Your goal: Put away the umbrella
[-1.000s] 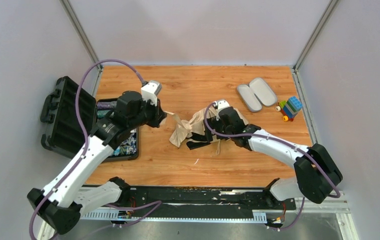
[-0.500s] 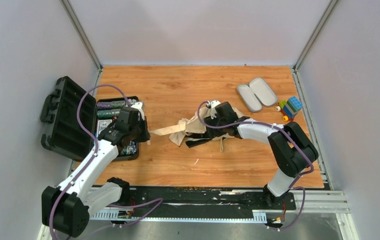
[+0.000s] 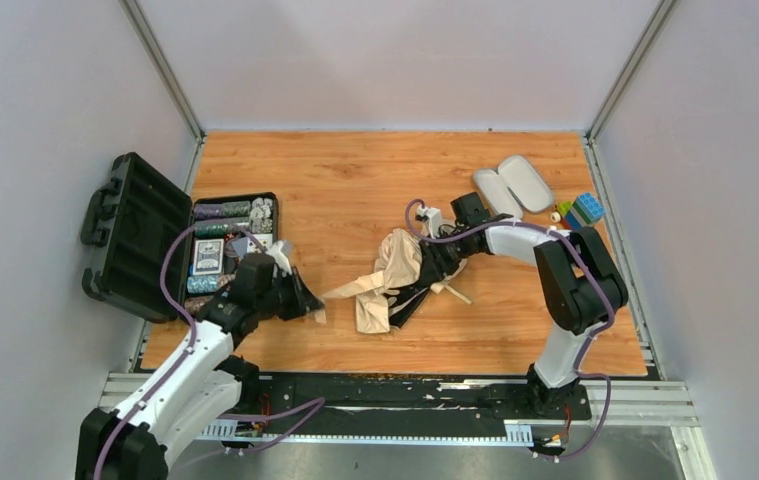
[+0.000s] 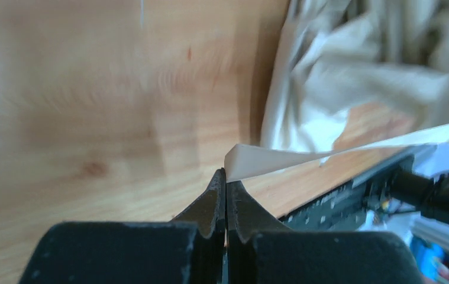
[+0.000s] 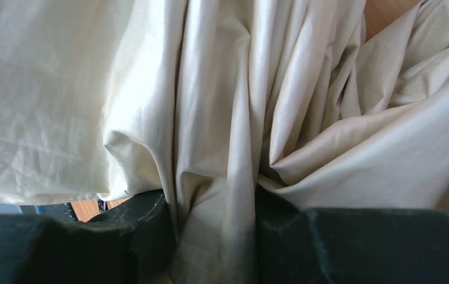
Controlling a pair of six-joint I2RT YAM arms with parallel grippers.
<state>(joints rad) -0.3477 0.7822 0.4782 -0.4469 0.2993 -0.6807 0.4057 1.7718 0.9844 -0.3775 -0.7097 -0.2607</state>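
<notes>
While the left gripper (image 4: 226,179) is pressed together on the tip of the umbrella (image 3: 387,278) strap (image 4: 304,158), the strap spans from it rightward to the crumpled beige canopy. Umbrella lies loose and unfolded around mid-tabletop (image 3: 355,170), slightly toward the near edge, with black parts poking out on its near-right side. Left gripper sits low by the near edge, left of centre, just right of the open black case (image 3: 130,235) at the left edge. Right gripper (image 5: 213,216) is at the canopy's right side, pinching a fold of fabric that fills the gap between its fingers. Lilac-grey hard case (image 3: 512,187) and toy blocks (image 3: 582,213) sit near the far-right corner, well apart from the umbrella.
</notes>
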